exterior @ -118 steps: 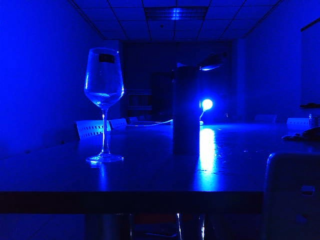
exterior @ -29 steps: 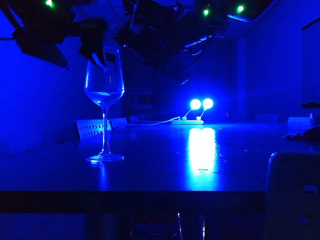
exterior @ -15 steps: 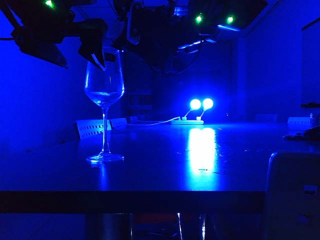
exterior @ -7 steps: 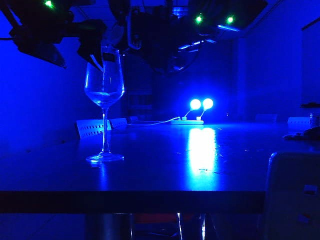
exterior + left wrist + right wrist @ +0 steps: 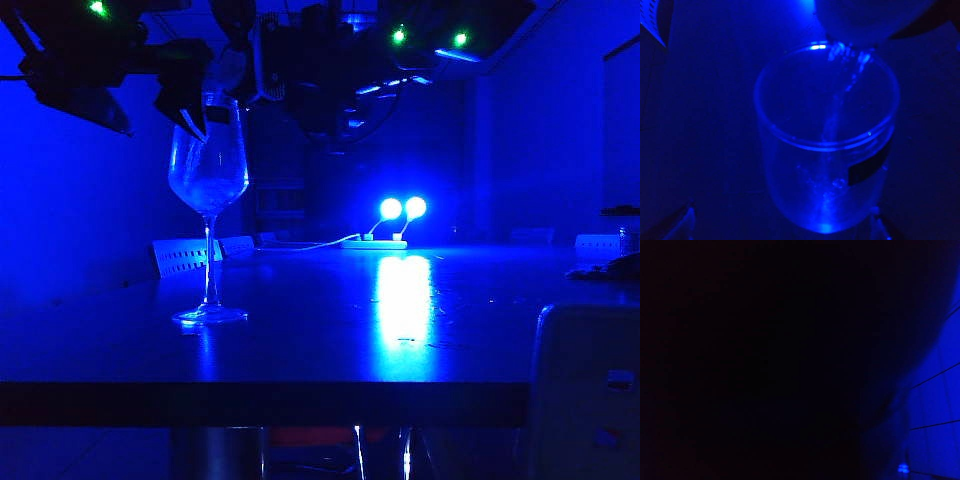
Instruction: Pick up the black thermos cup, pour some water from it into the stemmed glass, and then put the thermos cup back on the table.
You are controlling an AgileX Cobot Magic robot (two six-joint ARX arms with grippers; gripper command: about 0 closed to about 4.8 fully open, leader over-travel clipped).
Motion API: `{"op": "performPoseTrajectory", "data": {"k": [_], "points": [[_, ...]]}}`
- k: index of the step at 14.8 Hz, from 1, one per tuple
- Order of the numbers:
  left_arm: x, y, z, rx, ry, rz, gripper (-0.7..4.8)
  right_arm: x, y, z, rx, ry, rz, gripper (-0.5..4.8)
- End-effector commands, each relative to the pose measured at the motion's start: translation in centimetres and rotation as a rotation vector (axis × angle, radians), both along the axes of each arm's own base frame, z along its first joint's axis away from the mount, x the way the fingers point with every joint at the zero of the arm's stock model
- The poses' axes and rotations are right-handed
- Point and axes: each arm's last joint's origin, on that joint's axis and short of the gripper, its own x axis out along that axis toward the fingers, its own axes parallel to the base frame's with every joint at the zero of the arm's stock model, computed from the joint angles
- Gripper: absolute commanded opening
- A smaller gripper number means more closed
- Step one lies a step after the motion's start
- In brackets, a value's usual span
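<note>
Deep blue light fills the room and glosses the dark table (image 5: 330,350), where the clear stemmed glass (image 5: 208,205) stands at nine o'clock. Only the left wrist view shows water streaming into the glass (image 5: 826,145) from the black thermos cup (image 5: 865,17) tilted over its rim. The left gripper (image 5: 150,85), jaws wide, hovers empty beside the rim. The right gripper (image 5: 320,70) carries the cup; its grip is hidden in darkness.

Everything washed deep blue. Glass (image 5: 208,170) clear, blue-tinted, small black label (image 5: 867,167) near rim. Table (image 5: 300,350) dark glossy, bright cyan-white reflection at centre. Green dots on black arms along frame top.
</note>
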Motion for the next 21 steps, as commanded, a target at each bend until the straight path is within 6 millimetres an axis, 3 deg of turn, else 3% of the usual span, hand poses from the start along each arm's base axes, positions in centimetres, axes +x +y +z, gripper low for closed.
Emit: {"op": "performPoseTrajectory", "data": {"k": [1,21], "points": [[-0.03,0.00,0.26,-0.003,-0.016,0.001,4.79,-0.45,-0.13,2.18,0.046,-0.118,0.005,1.38],[-0.02,0.00,0.30,-0.005,-0.019,0.001,4.79,-0.52,-0.18,2.55,0.024,-0.193,-0.008,1.38]]}}
